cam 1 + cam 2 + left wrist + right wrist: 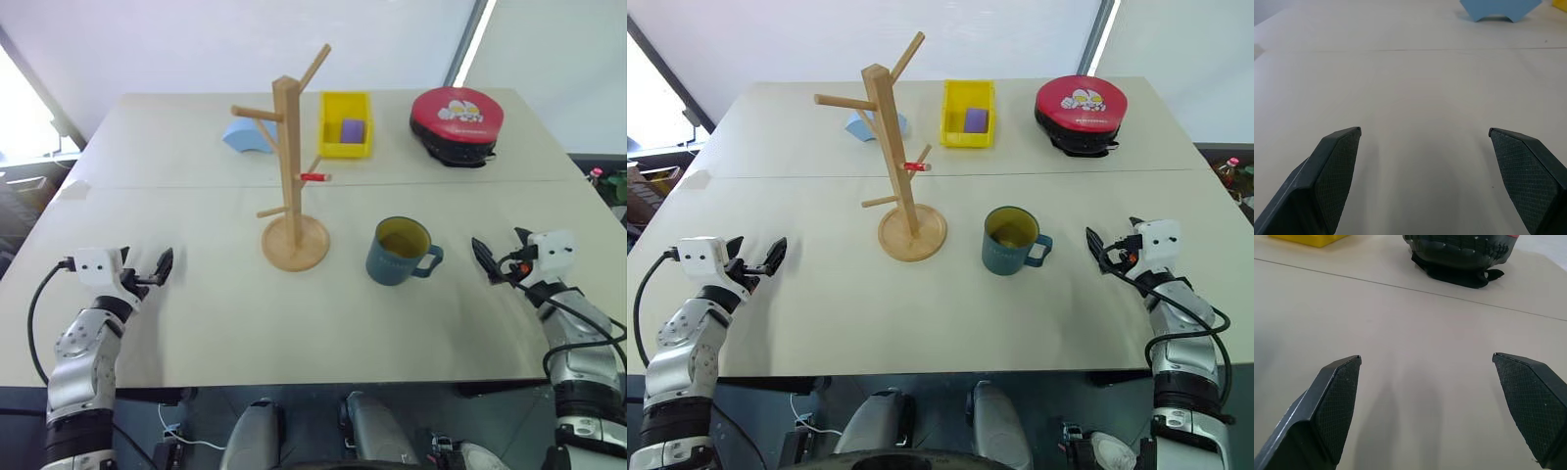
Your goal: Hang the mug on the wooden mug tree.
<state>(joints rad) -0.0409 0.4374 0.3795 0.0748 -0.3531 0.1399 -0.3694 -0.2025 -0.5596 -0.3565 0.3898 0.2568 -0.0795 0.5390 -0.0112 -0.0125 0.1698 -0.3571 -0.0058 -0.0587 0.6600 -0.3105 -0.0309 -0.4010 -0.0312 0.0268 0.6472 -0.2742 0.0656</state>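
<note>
The dark teal mug (400, 253) stands upright on the table, right of centre, with a yellow-olive inside and its handle turned toward my right gripper. The wooden mug tree (287, 166) stands just left of it on a round base, with a red-tipped peg (315, 177) pointing toward the mug's side. My right gripper (502, 249) hovers open a short way right of the mug, holding nothing. My left gripper (145, 262) is open and empty at the left, well away from the tree. The left wrist view shows its fingers (1334, 166) wide apart over bare table, and the right wrist view shows the right gripper's fingers (1334, 401) likewise.
A yellow bin (345, 124) holding a purple block sits behind the tree. A red and black round case (457, 119) lies at the back right. A light blue arch block (249, 136) rests at the back left. A seam crosses the table (196, 323) behind the tree's base.
</note>
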